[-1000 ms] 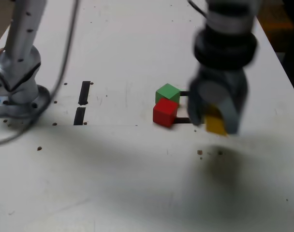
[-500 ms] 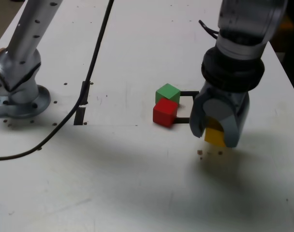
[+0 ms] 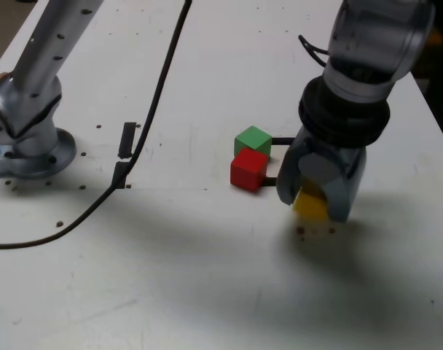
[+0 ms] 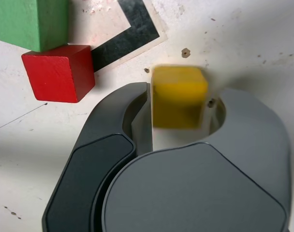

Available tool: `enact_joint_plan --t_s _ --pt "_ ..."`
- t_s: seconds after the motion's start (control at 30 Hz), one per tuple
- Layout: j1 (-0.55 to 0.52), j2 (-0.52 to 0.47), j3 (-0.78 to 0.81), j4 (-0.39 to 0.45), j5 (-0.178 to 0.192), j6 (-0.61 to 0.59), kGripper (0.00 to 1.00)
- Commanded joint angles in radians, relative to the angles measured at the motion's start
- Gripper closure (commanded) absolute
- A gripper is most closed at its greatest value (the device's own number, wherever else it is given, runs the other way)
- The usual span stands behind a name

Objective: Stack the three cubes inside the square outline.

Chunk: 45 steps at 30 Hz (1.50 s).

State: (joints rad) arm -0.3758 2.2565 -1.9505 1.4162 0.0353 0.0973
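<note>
A: Where does the yellow cube [image 4: 178, 96] sit relative to the tool [image 3: 313, 197]?

B: The yellow cube sits between the two jaws. In the wrist view a narrow strip of pale jaw face shows on each side of it, and its outline is slightly blurred. Whether the jaws clamp it or stand just clear cannot be told from either view. In the exterior view the tool points down at the counter [image 3: 207, 277], and the cube's lower part shows below the jaw tips, close to the surface.

A: Where are the other cubes?

B: The red cube [image 3: 248, 169] and the green cube [image 3: 253, 140] rest on the counter, touching each other. Both lie just beside the tool, toward the exterior view's left. The green one sits behind the red one.

A: And the square outline [image 4: 130, 34]?

B: Only part of the black tape frame is visible. The red and green cubes stand at its edge, and the tool hides much of it in the exterior view. In the wrist view the yellow cube lies outside the tape corner, near it.

A: Anything else on the counter?

B: The arm's base [image 3: 28, 142] stands at the exterior view's left, with a black cable [image 3: 145, 124] trailing across two short tape strips [image 3: 124, 154].
</note>
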Motion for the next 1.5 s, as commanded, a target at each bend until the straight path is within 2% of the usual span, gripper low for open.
enact_joint_plan --t_s 0.0,0.07,0.13,0.3,0.4,0.47,0.57,0.7,0.93,1.2,1.27,1.33,1.47 --pt "0.001 0.001 0.002 0.002 0.001 0.001 0.16" --pt "0.000 -0.012 0.000 0.005 0.012 -0.001 0.09" --pt "0.000 -0.035 -0.005 0.014 0.032 -0.007 0.06" --pt "0.001 -0.111 0.018 0.087 0.078 -0.031 0.06" --pt "0.001 -0.201 0.090 0.147 0.104 -0.050 0.06" --pt "0.002 -0.253 0.148 0.162 0.108 -0.062 0.06" --pt "0.015 -0.293 0.248 0.161 0.090 -0.078 0.07" --pt "0.042 -0.289 0.336 0.117 0.058 -0.080 0.09" --pt "0.067 -0.269 0.443 -0.055 0.008 -0.069 0.11" --pt "0.067 -0.227 0.472 -0.121 -0.010 -0.055 0.14" --pt "0.067 -0.211 0.471 -0.133 -0.008 -0.050 0.16" --pt "0.067 -0.197 0.469 -0.145 -0.005 -0.046 0.22" --pt "0.068 -0.199 0.473 -0.188 -0.003 -0.045 0.50"
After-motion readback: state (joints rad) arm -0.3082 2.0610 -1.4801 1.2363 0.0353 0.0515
